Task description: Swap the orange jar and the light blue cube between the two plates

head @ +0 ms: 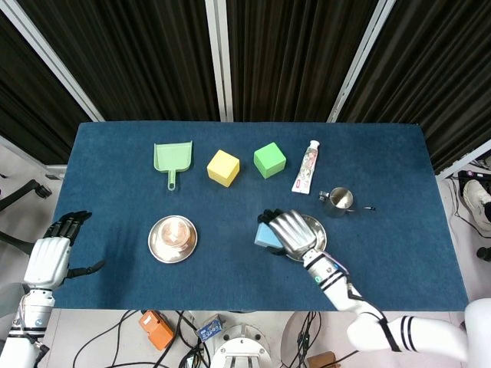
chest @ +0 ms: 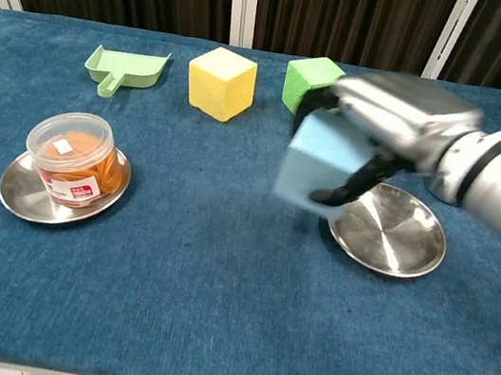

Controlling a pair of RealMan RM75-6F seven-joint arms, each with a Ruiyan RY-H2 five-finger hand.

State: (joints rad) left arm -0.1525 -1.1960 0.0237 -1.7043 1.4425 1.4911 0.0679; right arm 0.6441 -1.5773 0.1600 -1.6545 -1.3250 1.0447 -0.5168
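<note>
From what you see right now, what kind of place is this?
Probably a robot test room or lab, not a home: a table covered in blue cloth, black curtains on metal frames behind it, and loose cables on the floor by the robot.

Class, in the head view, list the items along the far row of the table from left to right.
Green plastic dustpan → yellow foam cube → green foam cube → white tube with printed label.
</note>
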